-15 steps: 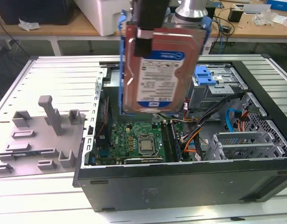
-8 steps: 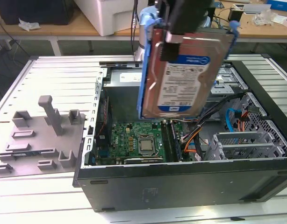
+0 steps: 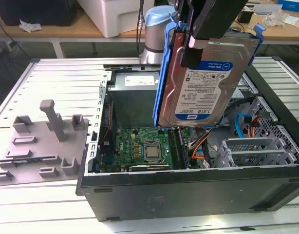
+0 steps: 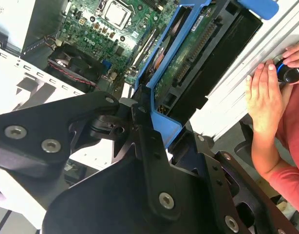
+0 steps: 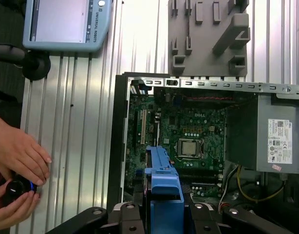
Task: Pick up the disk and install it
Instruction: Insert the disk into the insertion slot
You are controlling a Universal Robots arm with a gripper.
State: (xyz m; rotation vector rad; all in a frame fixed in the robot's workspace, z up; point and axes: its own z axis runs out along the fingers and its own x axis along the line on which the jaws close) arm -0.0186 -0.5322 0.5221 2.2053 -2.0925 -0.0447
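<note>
Open computer case lies on its side, motherboard exposed. Disk, in its blue carrier, hangs upright just above the case, clear of it. Gripper is clamped on the disk's upper end. Pick-up done; installation in the case not yet.

Black end effector, silver screws
</note>
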